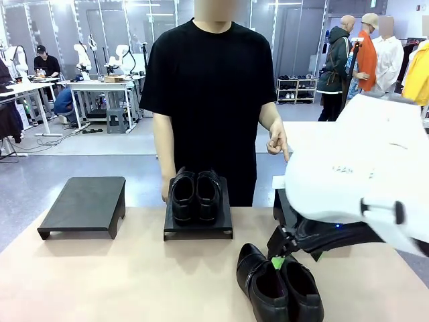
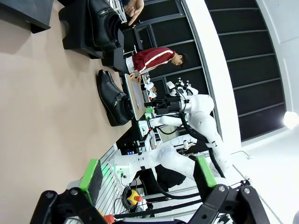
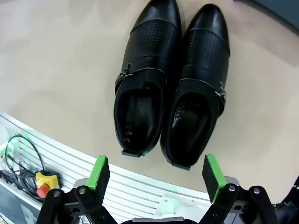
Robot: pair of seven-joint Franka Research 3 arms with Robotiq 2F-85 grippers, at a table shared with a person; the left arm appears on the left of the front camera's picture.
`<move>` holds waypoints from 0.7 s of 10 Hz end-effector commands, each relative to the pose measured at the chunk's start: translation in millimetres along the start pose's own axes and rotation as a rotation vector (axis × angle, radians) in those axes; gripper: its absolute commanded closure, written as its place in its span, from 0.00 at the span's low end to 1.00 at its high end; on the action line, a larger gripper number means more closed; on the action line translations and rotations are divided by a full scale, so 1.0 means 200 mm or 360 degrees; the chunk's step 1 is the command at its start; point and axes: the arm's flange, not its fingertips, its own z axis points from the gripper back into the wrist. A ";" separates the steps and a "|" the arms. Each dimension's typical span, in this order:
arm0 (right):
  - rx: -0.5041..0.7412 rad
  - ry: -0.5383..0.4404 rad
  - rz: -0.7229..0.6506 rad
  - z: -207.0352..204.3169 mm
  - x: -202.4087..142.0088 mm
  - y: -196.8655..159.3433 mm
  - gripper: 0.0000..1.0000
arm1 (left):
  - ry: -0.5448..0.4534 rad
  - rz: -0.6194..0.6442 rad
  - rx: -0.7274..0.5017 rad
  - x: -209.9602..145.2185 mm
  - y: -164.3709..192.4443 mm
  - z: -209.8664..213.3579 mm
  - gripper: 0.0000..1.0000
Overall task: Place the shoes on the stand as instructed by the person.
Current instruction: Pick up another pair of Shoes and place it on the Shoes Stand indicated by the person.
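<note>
While shoes [image 1: 278, 288] occupy tan table [image 1: 100, 282], benches [image 1: 100, 87] stand beyond.

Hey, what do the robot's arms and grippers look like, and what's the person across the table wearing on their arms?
The right arm has a smooth white shell with faint grey lettering. The right gripper and the left gripper are black linkages tipped with bright green pads. The person wears a plain black T-shirt with short sleeves.

First pair [image 1: 195, 195]: glossy black, side by side on the middle stand [image 1: 198, 230], at my 12 o'clock.
Second pair [image 1: 278, 287]: I see it touching, upright on the table [image 1: 100, 282] at 1 o'clock, toes toward 11.
</note>
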 end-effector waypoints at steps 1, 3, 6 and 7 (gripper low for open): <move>0.0000 0.0033 -0.0047 -0.19 -0.11 -0.05 0.00 | 0.0006 -0.0024 -0.0023 -0.02 -0.01 0.00 0.00; 0.0035 0.0090 -0.0045 -0.28 -0.10 -0.05 0.00 | 0.0006 -0.0024 -0.0023 -0.02 -0.01 0.00 0.00; 0.0003 0.0106 -0.0064 -0.39 -0.06 -0.06 0.00 | 0.0006 -0.0024 -0.0023 -0.02 -0.01 0.00 0.00; 0.0009 0.0113 -0.0083 -0.43 -0.05 -0.07 0.00 | 0.0006 -0.0024 -0.0023 -0.02 -0.01 0.00 0.00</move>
